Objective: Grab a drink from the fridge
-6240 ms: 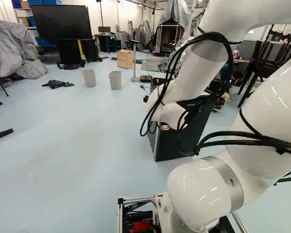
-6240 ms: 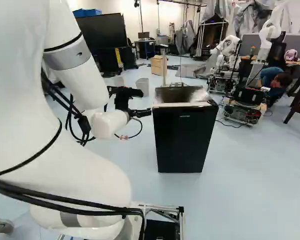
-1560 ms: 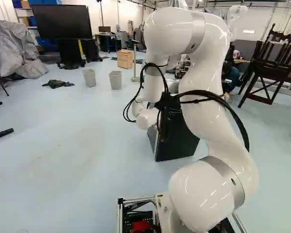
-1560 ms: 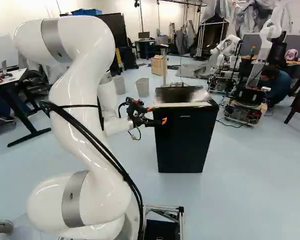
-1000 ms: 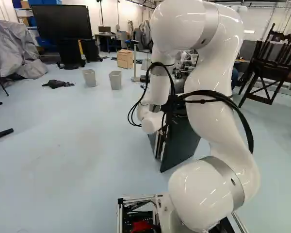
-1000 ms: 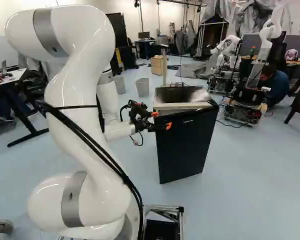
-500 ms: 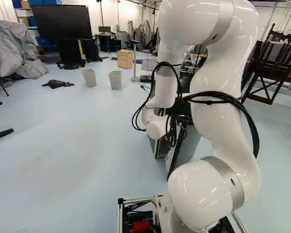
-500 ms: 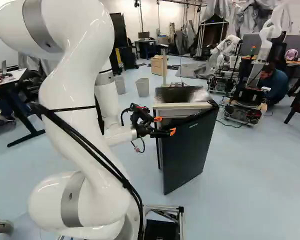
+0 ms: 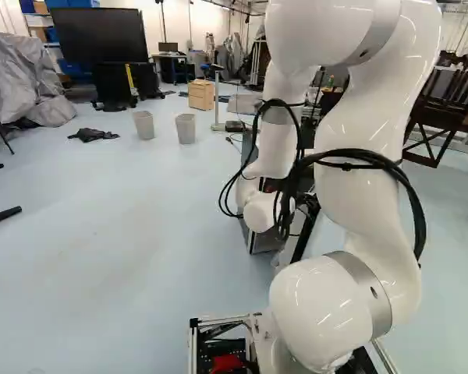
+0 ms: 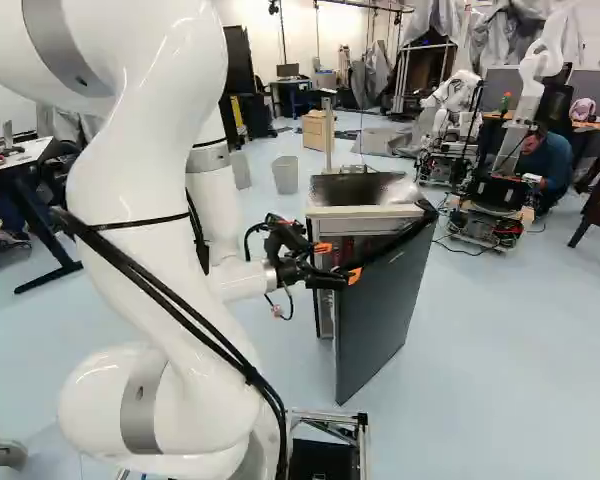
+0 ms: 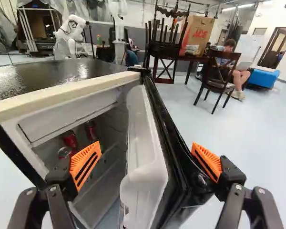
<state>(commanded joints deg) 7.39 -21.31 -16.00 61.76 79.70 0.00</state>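
Fridge [image 10: 365, 212] sits about 12 o'clock off my base, door [image 10: 380, 310] partly open. My gripper [image 10: 338, 261] is at the door's free edge, fingers spread wide, holding nothing. From the gripper (12 = where it points): door edge runs between my fingers at 12. One orange pad [image 11: 86, 164] is on the inner side, apart from the white door lining [image 11: 144, 157]. The other is by the black outer face; can't tell if it touches.

Drinks: red cans [image 11: 70, 139] inside the fridge at 11 o'clock, past the inner-side finger, under the top compartment. Can't get an exact count, finger hides part of it. Wooden chair [image 11: 218, 78] well off at 1 o'clock.

Off the base again: another robot [image 10: 495, 190] around 1 o'clock, beyond the fridge, and grey bin [image 10: 285, 175] near 11.
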